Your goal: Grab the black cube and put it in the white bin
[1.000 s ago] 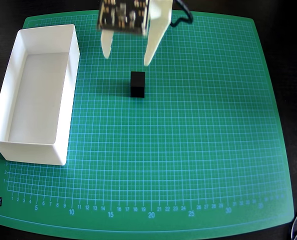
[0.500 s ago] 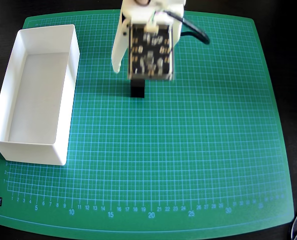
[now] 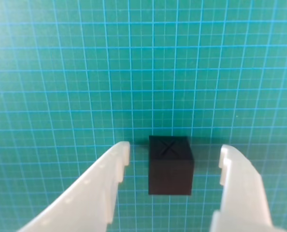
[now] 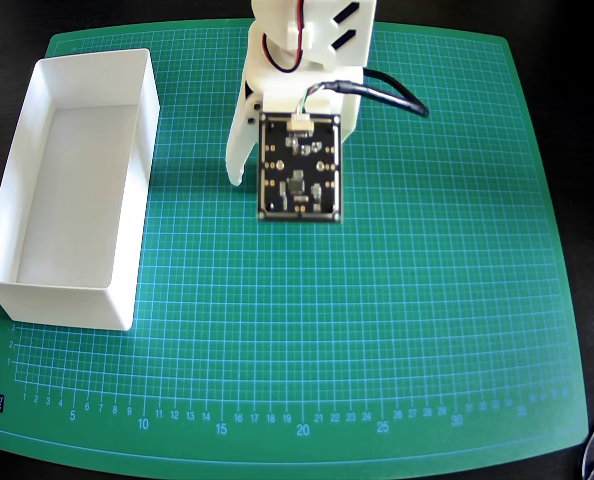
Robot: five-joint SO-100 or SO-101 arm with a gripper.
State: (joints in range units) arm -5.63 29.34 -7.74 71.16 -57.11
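Note:
In the wrist view the black cube sits on the green grid mat with a faint X on its top face. My gripper is open, with one white finger on each side of the cube; gaps show on both sides, so neither touches it. In the overhead view the cube is hidden under the wrist's camera board, and one white finger shows left of the board. The white bin stands empty at the mat's left edge, well left of the gripper.
The green cutting mat covers the table, bare in front of and right of the arm. A black cable loops off the arm's right side. The dark table edge surrounds the mat.

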